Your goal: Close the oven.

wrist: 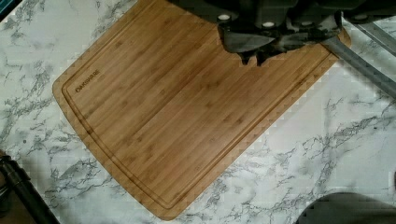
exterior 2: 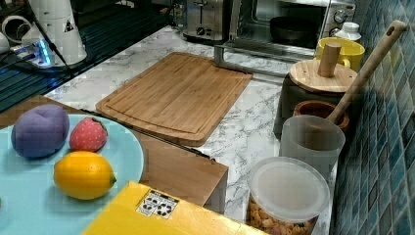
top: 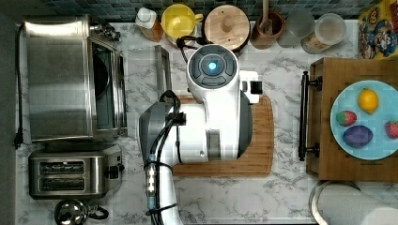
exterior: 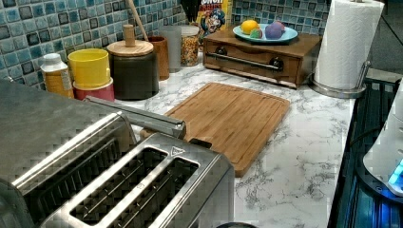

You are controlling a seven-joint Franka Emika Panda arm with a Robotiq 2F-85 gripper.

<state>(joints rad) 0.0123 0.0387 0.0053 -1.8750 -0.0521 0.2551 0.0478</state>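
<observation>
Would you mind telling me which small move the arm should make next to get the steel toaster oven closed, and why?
Probably lower and shift the gripper toward the steel bar handle of the brushed-steel toaster oven. Its glass door lies folded down over the marble counter, while the gripper hangs above the bamboo cutting board, fingers close together.

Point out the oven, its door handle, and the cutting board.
oven (top: 56, 79), top view, on its steel roof.
door handle (exterior 2: 235, 66), right view, on the steel bar along the edge of the open door.
cutting board (wrist: 187, 116), wrist view, on the middle of its bamboo face.
</observation>
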